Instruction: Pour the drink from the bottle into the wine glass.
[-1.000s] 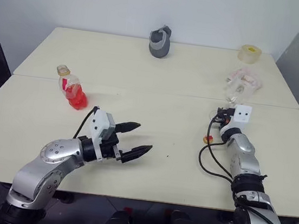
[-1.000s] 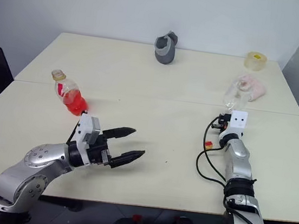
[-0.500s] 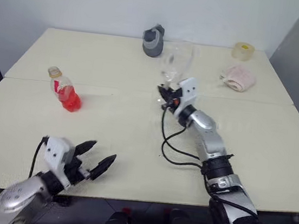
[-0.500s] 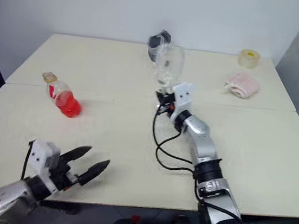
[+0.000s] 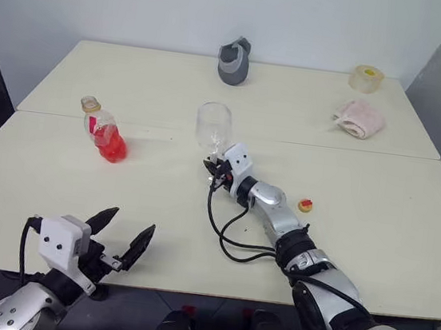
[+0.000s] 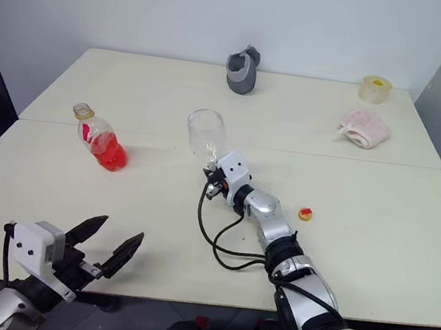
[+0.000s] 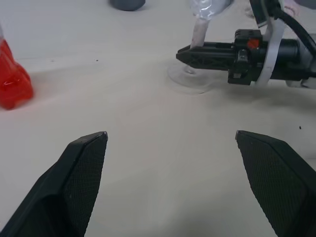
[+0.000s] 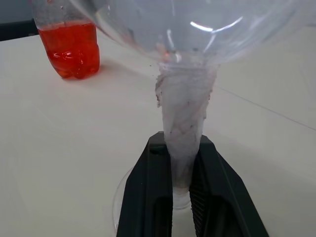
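1. Right gripper (image 8: 181,197) has both black fingers (image 8: 143,197) pinched tight on the stem of the glass (image 5: 213,125). The right wrist view makes that obvious; from the head views you can't really tell the fingers from the stem.
2. Glass stands upright near the middle of the table (image 5: 373,232), foot down on the surface. The bowl looks empty.
3. Left gripper (image 5: 122,233) is spread wide with nothing in it, low at the near left edge of the table.
4. Bottle (image 5: 104,128) sits well left of the glass, cap on, red drink (image 5: 113,147) in its lower half. The left wrist view cuts it off at the edge.
5. A small yellow cap (image 5: 306,205) lies just beside the right arm.
6. At the far edge: grey cup (image 5: 234,61), tape roll (image 5: 366,77), pink cloth (image 5: 360,118).
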You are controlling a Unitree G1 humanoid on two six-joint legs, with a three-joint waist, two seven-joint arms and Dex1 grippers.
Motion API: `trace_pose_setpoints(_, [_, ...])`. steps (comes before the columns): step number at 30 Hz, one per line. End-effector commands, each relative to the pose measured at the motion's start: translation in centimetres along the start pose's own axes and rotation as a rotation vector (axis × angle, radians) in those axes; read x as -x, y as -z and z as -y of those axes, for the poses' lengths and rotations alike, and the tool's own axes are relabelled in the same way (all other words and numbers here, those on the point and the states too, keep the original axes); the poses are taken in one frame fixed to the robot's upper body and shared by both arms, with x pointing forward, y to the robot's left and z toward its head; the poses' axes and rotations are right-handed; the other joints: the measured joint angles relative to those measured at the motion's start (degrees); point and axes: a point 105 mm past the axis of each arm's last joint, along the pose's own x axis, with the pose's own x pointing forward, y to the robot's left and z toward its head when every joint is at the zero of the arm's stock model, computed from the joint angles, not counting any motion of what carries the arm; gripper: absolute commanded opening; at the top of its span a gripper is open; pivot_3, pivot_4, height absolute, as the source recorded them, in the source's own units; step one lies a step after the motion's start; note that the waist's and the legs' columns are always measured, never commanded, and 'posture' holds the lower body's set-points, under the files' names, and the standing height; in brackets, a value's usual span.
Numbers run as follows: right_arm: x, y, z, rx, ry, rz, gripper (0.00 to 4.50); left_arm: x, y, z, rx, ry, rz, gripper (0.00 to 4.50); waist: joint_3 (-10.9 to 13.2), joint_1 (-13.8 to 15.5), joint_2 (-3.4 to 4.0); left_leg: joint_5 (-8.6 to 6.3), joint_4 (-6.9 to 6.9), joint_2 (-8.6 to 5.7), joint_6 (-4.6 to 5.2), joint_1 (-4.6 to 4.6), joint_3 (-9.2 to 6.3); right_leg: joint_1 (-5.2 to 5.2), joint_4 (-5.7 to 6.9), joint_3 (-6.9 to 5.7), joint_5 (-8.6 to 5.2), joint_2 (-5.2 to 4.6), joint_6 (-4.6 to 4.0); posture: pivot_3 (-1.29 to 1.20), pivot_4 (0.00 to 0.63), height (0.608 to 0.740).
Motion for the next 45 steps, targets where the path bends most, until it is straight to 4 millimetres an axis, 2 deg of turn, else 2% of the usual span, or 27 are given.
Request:
trace_pose_setpoints(1, [-0.6,-2.8,0.2,0.012,0.004,0.116,1.14,-0.7,-0.9,0.3,-0.017,0.016,0.032,4.5,0.0,0.0,0.0,0.0,0.0,0.0,0.0,0.0,0.0,0.0,0.0,0.0,0.0,0.0,0.0,0.0,0.15,0.74])
trace_pose_setpoints(8, [0.8,-3.5,0.8,0.035,0.011,0.166,3.58,-2.0,-1.1,0.0,-0.019,0.047,0.036,4.5,0.0,0.04,0.0,0.0,0.0,0.02,0.0,0.01,-0.04,0.01,0.01,-0.02,0.0,0.0,0.0,0.0,0.15,0.74])
trace_pose_setpoints(10, [1.6,-3.8,1.0,0.041,0.002,0.177,3.58,-2.2,-1.1,-0.3,-0.021,0.047,0.036,4.5,-0.01,0.08,0.0,0.0,0.02,0.01,0.0,-0.01,-0.07,0.03,0.01,-0.03,0.0,-0.01,0.0,0.0,0.15,0.74])
trace_pose_setpoints(14, [4.9,-4.1,1.1,0.065,-0.043,0.153,3.58,-2.6,-1.3,-1.1,-0.026,0.018,0.044,4.5,-0.01,0.32,0.0,0.0,0.04,0.01,0.0,-0.02,-0.1,0.03,-0.01,-0.04,0.0,-0.03,0.0,0.0,0.15,0.74])
trace_pose_setpoints(17, [9.2,-2.3,0.2,0.15,-0.148,0.022,3.58,-2.9,-1.1,-1.6,-0.036,-0.01,0.051,4.5,-0.01,0.82,-0.01,0.0,0.03,0.0,0.0,-0.06,-0.14,0.04,-0.05,-0.07,0.0,-0.05,0.01,0.0,0.15,0.74])
trace_pose_setpoints(20, [12.3,-2.1,0.0,0.169,-0.175,-0.044,3.58,-2.9,-1.0,-2.3,-0.031,-0.069,0.063,4.5,-0.01,1.16,-0.01,-0.01,0.04,-0.01,-0.01,-0.03,-0.11,0.06,-0.06,-0.05,-0.01,-0.07,0.02,0.0,0.15,0.74])
trace_pose_setpoints(23, [14.3,-3.6,-0.2,0.146,-0.183,-0.034,3.58,-2.6,-0.5,-4.4,-0.024,-0.197,0.062,4.5,0.0,0.78,0.0,-0.01,0.03,0.03,0.0,0.01,-0.04,0.06,-0.04,0.01,-0.01,-0.07,0.01,0.0,0.15,0.74])
trace_pose_setpoints(27, [16.4,-6.7,-2.5,0.077,-0.302,0.041,3.58,-2.2,-0.7,-8.5,-0.032,-0.415,0.097,4.5,0.0,1.1,-0.02,-0.01,0.01,0.01,0.0,-0.01,-0.17,0.07,-0.05,-0.14,-0.01,-0.02,-0.02,0.0,0.15,0.74])
trace_pose_setpoints(30, [16.9,-8.3,-3.4,0.066,-0.338,0.079,3.58,-2.6,-1.7,-10.5,-0.06,-0.493,0.137,4.5,-0.04,1.37,-0.11,-0.01,0.03,0.0,0.0,-0.02,-0.2,0.09,-0.06,-0.17,-0.01,-0.02,-0.02,0.0,0.15,0.74])
trace_pose_setpoints(33, [16.6,-9.2,-3.8,0.051,-0.356,0.106,3.58,-3.9,-2.2,-11.9,-0.081,-0.496,0.147,4.5,-0.06,1.48,-0.14,0.0,0.05,-0.02,0.0,-0.02,-0.22,0.12,-0.05,-0.21,-0.01,0.0,-0.02,0.0,0.15,0.74])
trace_pose_setpoints(45, [15.1,-10.2,-3.8,0.055,-0.326,0.145,3.58,-9.3,-2.3,-14.0,-0.083,-0.338,0.12,4.5,-0.06,1.43,-0.16,0.01,0.05,-0.03,-0.02,-0.04,-0.22,0.07,-0.05,-0.2,-0.01,-0.01,-0.02,0.0,0.15,0.74])
